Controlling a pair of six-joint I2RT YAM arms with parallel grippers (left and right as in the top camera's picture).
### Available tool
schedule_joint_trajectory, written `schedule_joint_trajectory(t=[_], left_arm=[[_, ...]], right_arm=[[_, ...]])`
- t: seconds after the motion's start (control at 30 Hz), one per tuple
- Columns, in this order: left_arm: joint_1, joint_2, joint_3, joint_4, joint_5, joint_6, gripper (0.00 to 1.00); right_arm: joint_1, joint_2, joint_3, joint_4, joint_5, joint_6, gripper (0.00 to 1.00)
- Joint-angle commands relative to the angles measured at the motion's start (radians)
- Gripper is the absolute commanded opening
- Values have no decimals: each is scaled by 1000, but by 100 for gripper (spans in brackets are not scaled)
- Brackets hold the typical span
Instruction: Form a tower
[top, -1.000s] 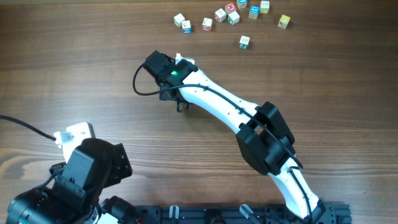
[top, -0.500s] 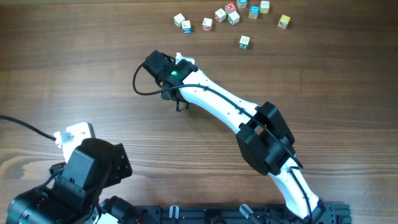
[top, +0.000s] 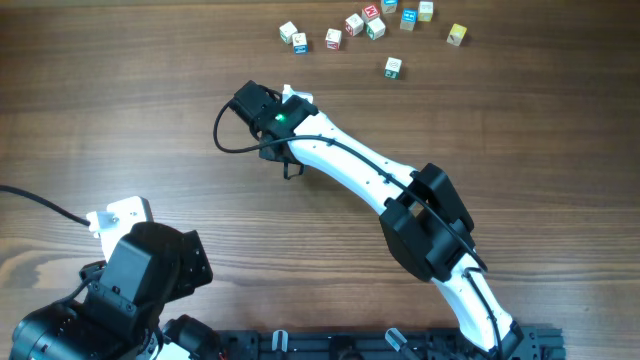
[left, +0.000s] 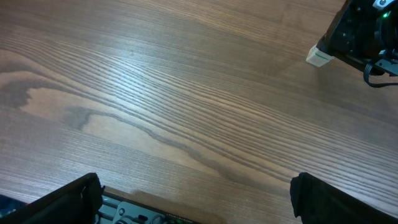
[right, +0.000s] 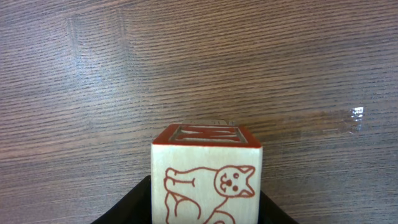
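A whitish wooden cube (right: 206, 177) with a red-brown cat drawing and a red-edged top stands on the wood between the black fingers of my right gripper (right: 205, 202). Both fingers lie against its sides, so the gripper is shut on it. From overhead, the right gripper (top: 290, 168) points down mid-table and hides this cube. My left gripper (left: 199, 202) hangs open over bare wood near the front edge, holding nothing. No tower shows in any view.
Several loose letter cubes lie along the far edge, from one (top: 288, 31) on the left to a yellowish one (top: 457, 34) on the right. A whitish one with green marks (top: 393, 67) sits nearer. The left arm's gripper (top: 130, 290) fills the front left corner.
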Motion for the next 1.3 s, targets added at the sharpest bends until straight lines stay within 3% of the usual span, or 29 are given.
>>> schedule_joint_trajectory(t=[0.0, 0.2, 0.27, 0.37, 0.47, 0.63, 0.73, 0.8, 0.97, 1.17, 1.27], left_arm=[[5, -1, -2, 3, -20, 12, 100], [5, -1, -2, 3, -20, 12, 100], [5, -1, -2, 3, -20, 12, 100], [5, -1, -2, 3, -20, 12, 100], [5, -1, -2, 3, -20, 12, 100], [5, -1, -2, 3, -20, 12, 99], [5, -1, -2, 3, -20, 12, 100], [5, -1, -2, 3, -20, 12, 100], [5, -1, -2, 3, -20, 12, 100], [5, -1, -2, 3, -20, 12, 100], [5, -1, -2, 3, -20, 12, 100]], right_arm=[[-4, -11, 25, -6, 25, -2, 41], [-4, -11, 25, -6, 25, -2, 39], [-4, -11, 25, -7, 25, -2, 53], [-4, -11, 25, -27, 24, -27, 90], [-4, -23, 25, -44, 6, -59, 100], [-18, -139, 27, -57, -84, -265, 99], [-71, -258, 32, -22, -172, -594, 99], [-98, -289, 32, 4, -183, -703, 100], [-202, -221, 31, -31, -420, -983, 100], [-166, -164, 31, -19, -434, -1155, 100], [-158, -124, 27, -18, -434, -1155, 100]])
